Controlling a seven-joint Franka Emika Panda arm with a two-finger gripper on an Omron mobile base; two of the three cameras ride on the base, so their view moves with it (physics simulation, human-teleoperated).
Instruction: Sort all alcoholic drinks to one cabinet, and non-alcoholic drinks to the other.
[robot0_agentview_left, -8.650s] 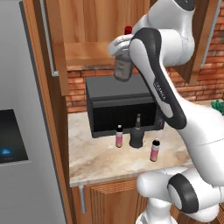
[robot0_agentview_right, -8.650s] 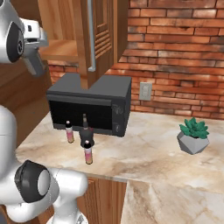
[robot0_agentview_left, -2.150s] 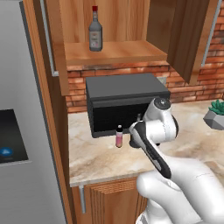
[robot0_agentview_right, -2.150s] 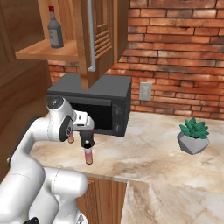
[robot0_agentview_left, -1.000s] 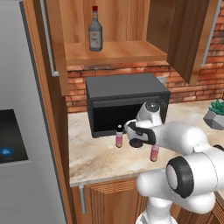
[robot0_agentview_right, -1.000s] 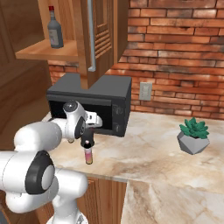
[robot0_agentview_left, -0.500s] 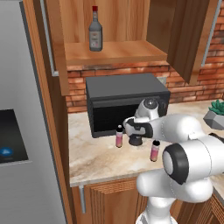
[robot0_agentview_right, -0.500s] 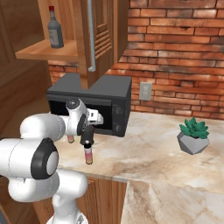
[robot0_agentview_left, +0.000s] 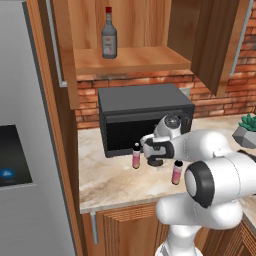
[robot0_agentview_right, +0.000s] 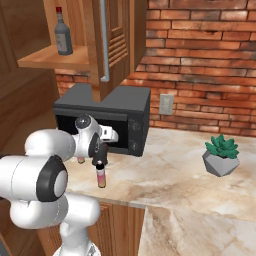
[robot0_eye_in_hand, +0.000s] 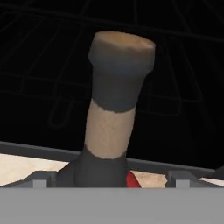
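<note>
My end effector (robot0_eye_in_hand: 111, 177) wide open around dark bottle (robot0_eye_in_hand: 114, 118) neck on worktop (robot0_agentview_left: 107, 180), microwave (robot0_agentview_left: 142, 117) right behind; pink bottles (robot0_agentview_left: 136, 156) either side, clear bottle (robot0_agentview_left: 109, 36) on cabinet shelf (robot0_agentview_left: 135, 57)

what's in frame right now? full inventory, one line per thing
Clear-grey liquor bottle: 1, red cap, pale label, upright on the narrow cabinet's shelf floor.
Dark liquor bottle: 1, thin neck, on the counter before the microwave, between the claw's fingers.
Pink bottles: 2, black caps, on the counter; one by the microwave, one nearer the edge.
Microwave: 1, black, at the back of the counter.
Counter: 1, beige marble.
Potted plant: 1, green in a grey pot, to the right on the counter.
Wall socket: 1, pale, brick wall.
Fridge: 1, grey, left.
Claw: 1, open around the dark bottle's neck.
</note>
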